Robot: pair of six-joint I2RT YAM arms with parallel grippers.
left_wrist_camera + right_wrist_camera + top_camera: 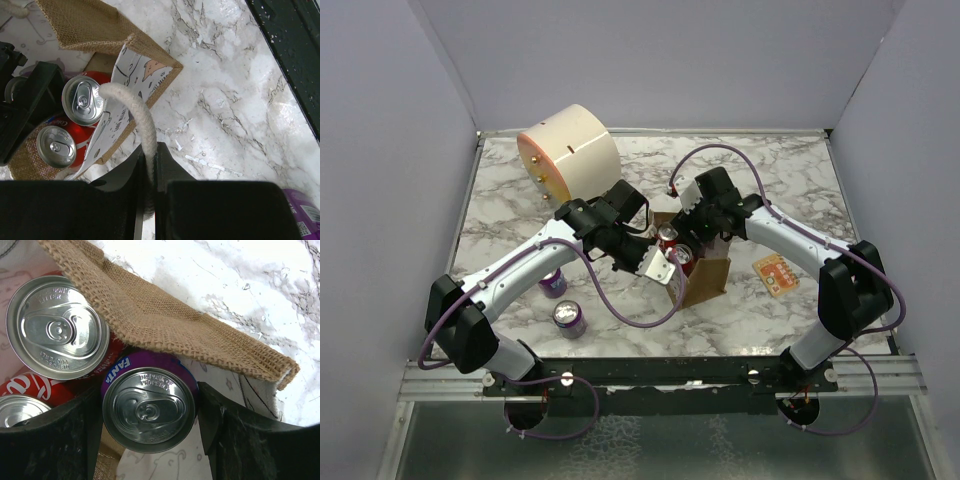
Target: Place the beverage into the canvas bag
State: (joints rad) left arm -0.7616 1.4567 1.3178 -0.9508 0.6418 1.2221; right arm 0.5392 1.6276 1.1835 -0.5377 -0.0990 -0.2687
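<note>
Near the table's middle, over the canvas bag (708, 280), my right gripper (150, 407) opens around the purple can (142, 390); my left gripper (150, 156) pinches a rope handle (141, 117). Two red cans (82, 100) sit inside.

A cream cylinder (568, 152) lies on its side, far left on the marble desk (780, 175). An orange packet (776, 273) lies at the right.

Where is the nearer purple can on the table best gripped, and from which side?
Probably across its round side wall near the top, coming from above: the purple can stands upright, lid up, apart from the other can.
</note>
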